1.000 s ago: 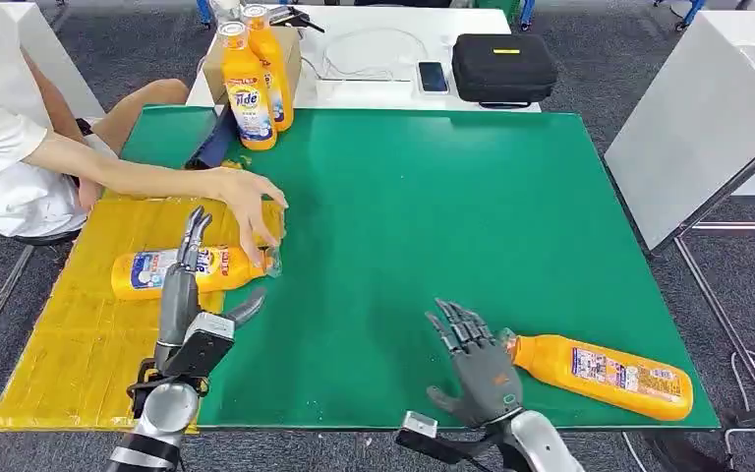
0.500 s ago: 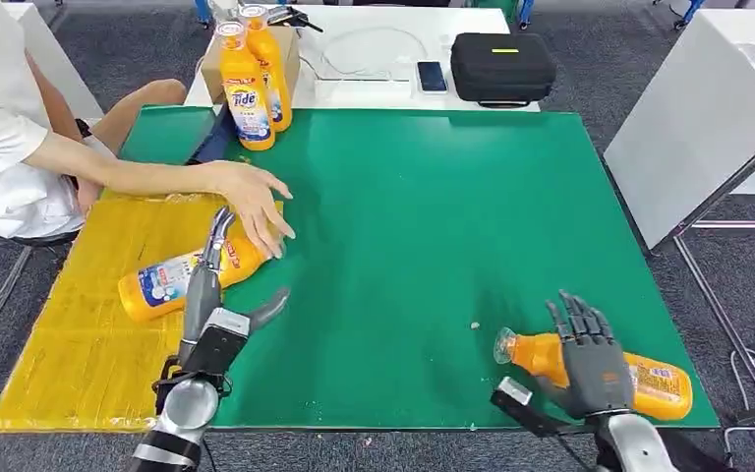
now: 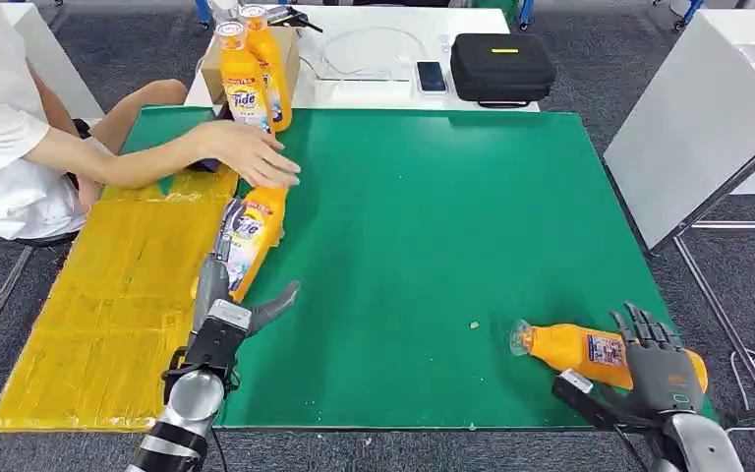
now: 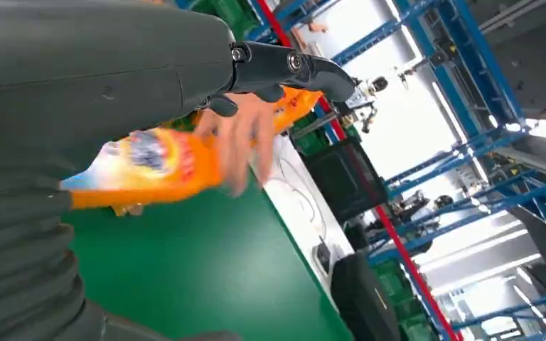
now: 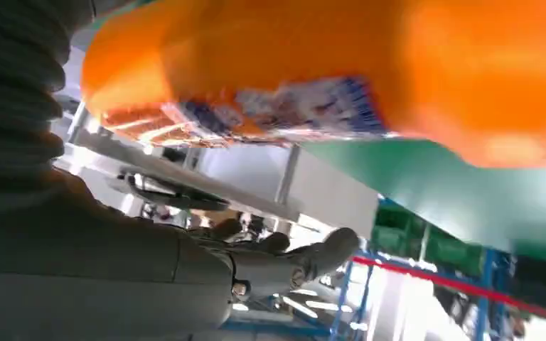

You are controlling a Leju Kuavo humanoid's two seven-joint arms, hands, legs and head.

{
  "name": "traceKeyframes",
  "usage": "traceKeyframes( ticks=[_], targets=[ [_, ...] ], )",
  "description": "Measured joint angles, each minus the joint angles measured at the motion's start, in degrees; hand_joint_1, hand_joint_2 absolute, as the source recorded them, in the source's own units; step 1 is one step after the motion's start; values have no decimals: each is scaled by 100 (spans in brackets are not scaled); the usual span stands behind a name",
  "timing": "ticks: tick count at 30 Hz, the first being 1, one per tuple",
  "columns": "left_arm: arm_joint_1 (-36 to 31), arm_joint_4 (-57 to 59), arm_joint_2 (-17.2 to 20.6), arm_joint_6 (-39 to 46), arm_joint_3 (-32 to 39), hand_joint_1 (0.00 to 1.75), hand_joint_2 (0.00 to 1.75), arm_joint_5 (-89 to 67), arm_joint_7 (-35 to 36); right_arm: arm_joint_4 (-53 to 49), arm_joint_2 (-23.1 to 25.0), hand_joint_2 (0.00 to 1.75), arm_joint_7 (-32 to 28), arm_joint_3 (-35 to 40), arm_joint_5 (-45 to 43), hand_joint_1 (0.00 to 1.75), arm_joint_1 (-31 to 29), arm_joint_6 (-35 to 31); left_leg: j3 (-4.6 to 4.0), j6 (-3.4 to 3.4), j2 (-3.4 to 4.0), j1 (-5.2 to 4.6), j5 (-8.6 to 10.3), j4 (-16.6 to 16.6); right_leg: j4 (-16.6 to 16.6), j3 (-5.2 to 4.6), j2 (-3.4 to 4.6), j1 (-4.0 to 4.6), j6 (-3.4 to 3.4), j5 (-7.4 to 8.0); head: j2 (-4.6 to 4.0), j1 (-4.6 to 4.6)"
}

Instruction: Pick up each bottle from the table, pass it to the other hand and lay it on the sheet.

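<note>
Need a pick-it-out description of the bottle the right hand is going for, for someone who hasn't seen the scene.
Start at the green table and go to its near right corner. The orange bottle lies there on its side, cap end pointing toward the table's middle, with the right hand over its base end. It is far from the yellow sheet; the other bottles are on the table's left side.

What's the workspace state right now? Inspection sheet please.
Surface: green table, yellow sheet along its left edge.
Job's things: bottle lying near right hand; second bottle under a person's hand.
Clutter: two upright bottles, phone, black case behind.
Hands: left hand fingers spread, holding nothing; right hand at bottle, grip unclear.
Cables: white cable on rear table.
Surroundings: seated person at left.
</note>
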Motion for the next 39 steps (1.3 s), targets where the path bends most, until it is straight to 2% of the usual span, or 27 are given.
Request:
traceKeyframes(
  ticks=[7, 17, 18, 19, 20, 21, 23, 29, 39],
  targets=[
    [-1, 0, 2, -46, -7, 0, 175, 15, 0, 161, -201, 175, -103, -190, -79, 0, 122, 572, -1, 1, 0, -1, -1, 0, 0, -2, 1, -1, 1, 0, 2, 0],
    [-1, 0, 2, -59, -85, 0, 175, 59, 0, 441, -253, 175, -179, -216, -26, 0, 56, 625, 26, -4, 13, 0, -25, -2, -4, -33, 10, 1, -11, -16, 0, 0],
    [-1, 0, 2, -59, -90, 0, 175, 59, 0, 455, -253, 175, -179, -216, -24, 16, 48, 625, 26, -3, 13, 0, -24, -2, -4, -33, 10, 1, -11, -16, 0, 0],
    [-1, 0, 2, -61, -90, 0, 175, 61, 2, 468, -253, 175, -179, -216, -22, 110, 40, 625, 26, -3, 14, 0, -24, -1, -4, -33, 10, 0, -11, -15, 2, 0],
    [-1, 0, 2, -63, -90, 0, 175, 70, 4, 479, -253, 175, -179, -214, -9, 129, 34, 625, 26, 1, 14, 0, -21, -1, -4, -32, 11, 0, -11, -14, 0, 0],
    [-2, 0, 2, -63, -90, 0, 175, 72, 11, 496, -251, 175, -179, -210, 15, 138, 27, 625, 26, 4, 14, 0, -19, -1, -4, -31, 11, 0, -11, -13, 0, 0],
    [-6, 9, 2, -87, -90, 0, 175, 85, 13, 575, -225, 175, -155, -175, 81, 150, -17, 623, 26, 13, 15, 0, -13, -1, -4, -30, 11, 0, -11, -12, 0, 0],
    [-15, 33, 2, -155, -107, 0, 175, 120, 15, 977, -140, 175, -122, -8, 166, 150, -292, 507, 35, 16, 17, 0, -12, 0, -5, -24, 13, 1, -9, -10, 0, 5],
    [-104, 122, 2, -225, -174, 0, 175, 181, 15, 1539, -113, 175, -142, 229, 210, 175, -665, 435, 70, -5, 75, 3, -37, -3, -8, -8, 63, 7, -12, -12, 0, -2]
  ],
)
